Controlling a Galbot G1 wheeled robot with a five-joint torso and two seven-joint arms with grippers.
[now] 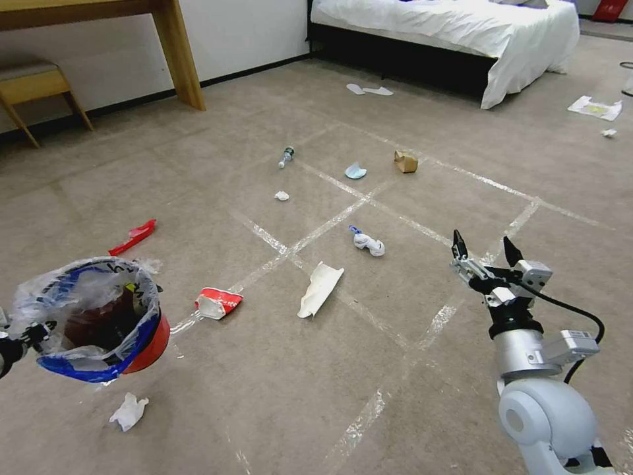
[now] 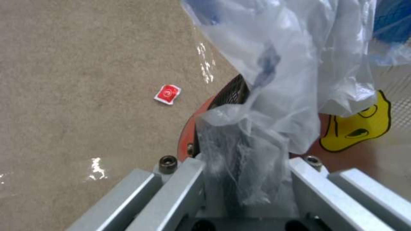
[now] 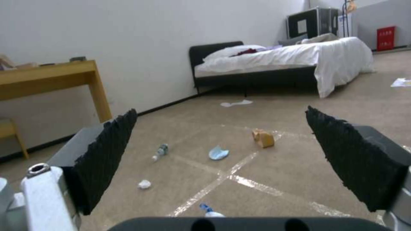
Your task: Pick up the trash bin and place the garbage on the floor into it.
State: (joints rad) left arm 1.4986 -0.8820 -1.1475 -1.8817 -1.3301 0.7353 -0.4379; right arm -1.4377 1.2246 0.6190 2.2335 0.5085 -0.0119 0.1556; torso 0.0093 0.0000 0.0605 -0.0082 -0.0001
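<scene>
The red trash bin (image 1: 150, 346), lined with a crinkly clear bag edged in blue, hangs above the floor (image 1: 264, 382) at the near left. My left gripper (image 1: 18, 338) is shut on its rim and bag (image 2: 244, 179). My right gripper (image 1: 484, 249) stands open over the carpet at the right, empty (image 3: 220, 112). Garbage lies scattered: a white tissue (image 1: 128, 411), a red-and-white wrapper (image 1: 217, 302), a red strip (image 1: 134, 237), white paper (image 1: 320, 289), a tissue wad (image 1: 368, 243), a small bottle (image 1: 285, 157), a blue mask (image 1: 355, 172), a brown bag (image 1: 405, 161). A red packet (image 2: 168, 94) lies beside the bin.
A bed (image 1: 461, 26) with white sheets stands at the back right, and a wooden desk leg (image 1: 181, 56) and a chair (image 1: 33, 86) at the back left. More paper lies near the bed (image 1: 369, 90) and at the far right (image 1: 595, 107). Tape lines cross the carpet.
</scene>
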